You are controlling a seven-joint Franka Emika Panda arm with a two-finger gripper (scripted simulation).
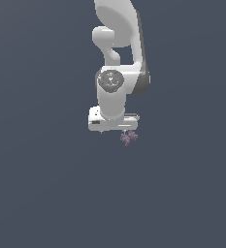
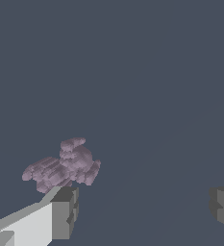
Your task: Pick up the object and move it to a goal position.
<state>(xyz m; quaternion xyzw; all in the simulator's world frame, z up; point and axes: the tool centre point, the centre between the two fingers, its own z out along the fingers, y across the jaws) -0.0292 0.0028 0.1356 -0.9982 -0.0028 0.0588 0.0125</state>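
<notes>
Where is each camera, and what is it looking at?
Exterior view: sits off the arm, its exact spot unknown; faces the white arm, gripper and the purple object below it.
Wrist view: rides on the wrist, looking past the two fingers, which stand wide apart, toward the object beside one finger.
Both views share the object and the gripper.

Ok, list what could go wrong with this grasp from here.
1. The fingers stand wide apart, and in the wrist view the purplish object sits by one finger rather than midway, so closing now may clip or push it instead of gripping it.
2. The object is tiny and lumpy next to the gripper, so even a closed grip may catch only an uneven edge and slip.
</notes>
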